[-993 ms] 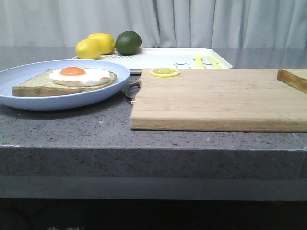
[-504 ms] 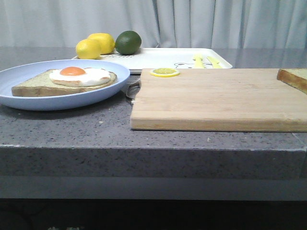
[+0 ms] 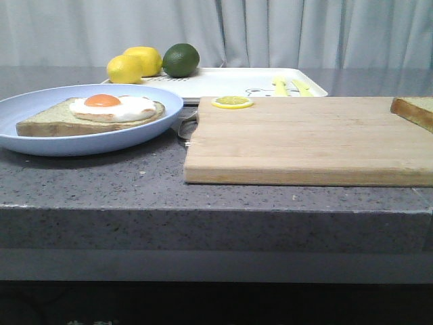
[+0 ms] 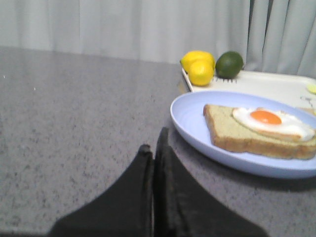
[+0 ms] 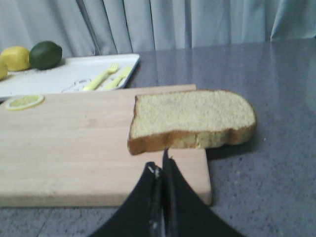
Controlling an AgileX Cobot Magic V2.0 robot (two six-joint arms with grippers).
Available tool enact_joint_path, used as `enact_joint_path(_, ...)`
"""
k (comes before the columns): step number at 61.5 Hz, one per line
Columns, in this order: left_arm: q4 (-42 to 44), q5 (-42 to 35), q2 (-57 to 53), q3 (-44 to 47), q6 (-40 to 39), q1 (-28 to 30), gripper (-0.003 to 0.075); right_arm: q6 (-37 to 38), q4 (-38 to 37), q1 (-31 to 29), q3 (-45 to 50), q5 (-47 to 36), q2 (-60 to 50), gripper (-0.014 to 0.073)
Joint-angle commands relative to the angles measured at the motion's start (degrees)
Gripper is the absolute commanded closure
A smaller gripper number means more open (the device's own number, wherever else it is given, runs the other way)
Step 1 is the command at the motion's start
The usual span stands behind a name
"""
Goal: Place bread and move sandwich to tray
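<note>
On the far right end of the cutting board [image 5: 94, 143] lies the bread [image 5: 192, 118], a flat slice with its long axis running across the board and its rounded end overhanging the board's right edge above the counter [image 5: 266, 163]. The right tool [image 5: 160, 170] sits just short of the slice's near crust, its two dark fingers pressed together with nothing between them, aimed almost squarely at the broad side of the slice. That is the relation the next move seems to turn on: the bread is straight ahead of the right tool and close, so the right arm is clearly the nearer one for picking it up, and the fingers would have to part before they could take the slice by its edge.

Over on the left, the sandwich [image 4: 256, 131], a toast slice topped with a fried egg, rests on its light-blue plate [image 4: 190, 116]. The left tool [image 4: 155, 148] is low over the counter just beside the plate's near rim, fingers likewise closed and empty.

Behind both, the tray [image 3: 223, 81] stands at the back of the counter, holding two lemons [image 3: 134, 64], a lime [image 3: 180, 59] and yellow cutlery [image 3: 291, 87]. A lemon slice [image 3: 232, 102] sits on the board's back corner.
</note>
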Motion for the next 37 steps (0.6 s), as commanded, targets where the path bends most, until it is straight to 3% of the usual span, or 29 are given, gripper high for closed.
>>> enact_joint_path(1, -0.5, -11.8, -1.2, 0.0, -0.4, 0.1, 0.0741, -0.1, 0.0, 0.1, -1.2, -10.0, -1.0, 0.0654)
enact_joint_path(7, -1.5, -19.8, -1.2, -0.6, -0.4, 0.1, 0.0741, -0.1, 0.0, 0.1, -4.5, -10.3, -1.0, 0.0654)
enact_joint_path(11, -2.8, -20.9, -1.2, -2.4, -0.4, 0.1, 0.0741, -0.1, 0.0, 0.1, -7.7, -8.1, -1.0, 0.0654)
enact_joint_path(22, -2.7, -11.9, 2.9, -12.7, -0.4, 0.1, 0.0741, -0.1, -0.1, 0.1, -20.6, 6.5, 3.5, 0.0654)
enact_joint_path(31, -2.2, -2.2, 14.8, -22.3, -0.4, 0.1, 0.0741, -0.1, -0.1, 0.1, -29.5, 17.3, 13.3, 0.0654)
enact_joint_path(37, 0.2, 2.9, 23.1, -26.8, -0.4, 0.1, 0.0741, -0.1, -0.1, 0.1, -32.7, 20.3, 19.7, 0.0654)
